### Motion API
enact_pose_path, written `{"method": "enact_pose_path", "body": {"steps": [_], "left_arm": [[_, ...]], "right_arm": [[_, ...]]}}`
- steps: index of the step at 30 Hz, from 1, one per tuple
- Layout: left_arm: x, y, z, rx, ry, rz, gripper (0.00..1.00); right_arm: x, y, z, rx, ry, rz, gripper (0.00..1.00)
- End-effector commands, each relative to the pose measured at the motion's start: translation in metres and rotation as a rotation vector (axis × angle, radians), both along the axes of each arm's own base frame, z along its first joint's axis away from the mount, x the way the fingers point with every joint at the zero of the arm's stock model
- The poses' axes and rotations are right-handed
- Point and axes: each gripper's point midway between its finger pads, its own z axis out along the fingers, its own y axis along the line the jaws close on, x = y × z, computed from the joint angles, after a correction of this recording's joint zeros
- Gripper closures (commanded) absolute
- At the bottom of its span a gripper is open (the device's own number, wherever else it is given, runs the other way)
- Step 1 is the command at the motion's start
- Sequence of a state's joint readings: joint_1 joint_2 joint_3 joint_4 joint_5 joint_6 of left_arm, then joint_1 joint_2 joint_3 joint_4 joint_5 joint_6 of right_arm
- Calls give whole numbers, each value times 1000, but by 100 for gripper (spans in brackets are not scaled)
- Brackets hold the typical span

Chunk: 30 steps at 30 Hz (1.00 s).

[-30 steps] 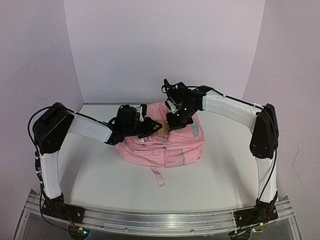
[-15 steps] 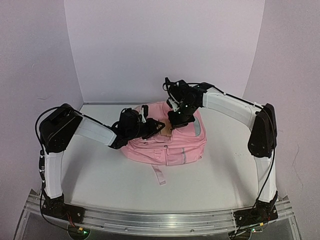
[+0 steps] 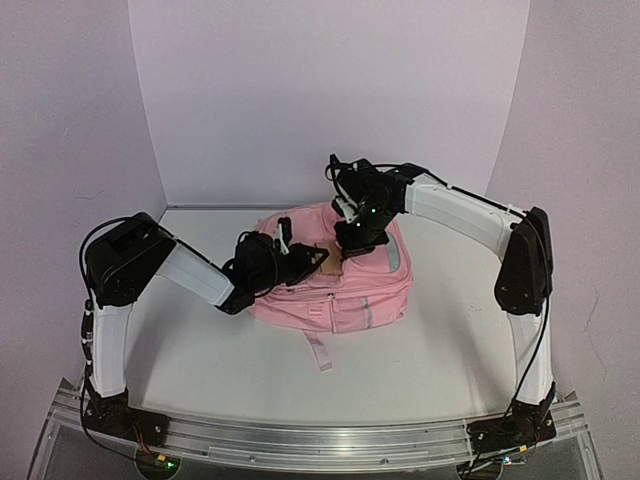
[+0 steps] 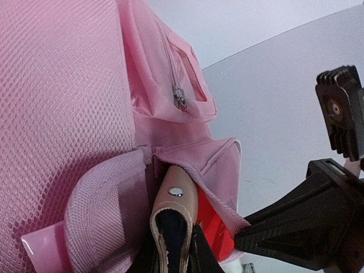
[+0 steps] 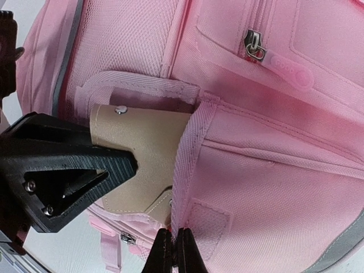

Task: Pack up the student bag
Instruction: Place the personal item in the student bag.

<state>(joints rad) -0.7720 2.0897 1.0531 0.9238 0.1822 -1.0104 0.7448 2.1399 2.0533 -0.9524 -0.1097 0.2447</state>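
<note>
The student bag (image 3: pixel 345 295) is a big pink backpack lying mid-table, seen up close in both wrist views (image 4: pixel 62 85) (image 5: pixel 273 170). My left gripper (image 3: pixel 303 264) (image 4: pixel 173 253) is shut on a tan leather case (image 3: pixel 325 261) (image 4: pixel 177 199) (image 5: pixel 142 145) with a metal snap. The case's far end sits inside an open pocket of the bag. My right gripper (image 3: pixel 347 248) (image 5: pixel 173 247) is shut on that pocket's pink webbing edge (image 5: pixel 186 165) and holds it away from the case. Something red (image 4: pixel 215 227) lies in the pocket beside the case.
A pink strap (image 3: pixel 318 352) trails from the bag toward the near edge. A zip pull (image 5: pixel 256 48) hangs on a shut front pocket. White walls close off the back and both sides. A metal rail (image 3: pixel 320 440) carries the arm bases.
My left arm has swung in toward the bag and dropped lower, keeping the case at the pocket mouth. The bag has shifted slightly. The right gripper has stayed on the pocket edge.
</note>
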Motion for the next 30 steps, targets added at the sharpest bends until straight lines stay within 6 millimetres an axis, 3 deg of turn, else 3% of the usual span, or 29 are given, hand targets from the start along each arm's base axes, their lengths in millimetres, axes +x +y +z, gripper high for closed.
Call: {"method": "enact_pose_path", "body": {"steps": [1,3,7,10,12,17,22,30], "left_arm": [[-12,-35,12,314,-165,-1,100],[-14,-36,14,332,-198,-6,100],[-14,-20,9,357,-223,61,100],[-13,-10,9,214,-148,38,100],[-16,-19,13,102,-109,-25,100],[-23,-41,-4,20,35,-126,97],[-20,-11,-13,103,105,10,70],[-14,38,-26,367,222,228,58]], "right_arm": [[-56,71,41,257,105,198,100],[-58,72,43,265,109,205,100],[-61,76,52,303,121,219,100],[-60,77,52,303,118,216,100],[-57,75,50,289,104,211,100],[-52,73,47,263,79,202,100],[-53,69,44,250,79,200,100],[-51,66,37,234,76,186,100]]}}
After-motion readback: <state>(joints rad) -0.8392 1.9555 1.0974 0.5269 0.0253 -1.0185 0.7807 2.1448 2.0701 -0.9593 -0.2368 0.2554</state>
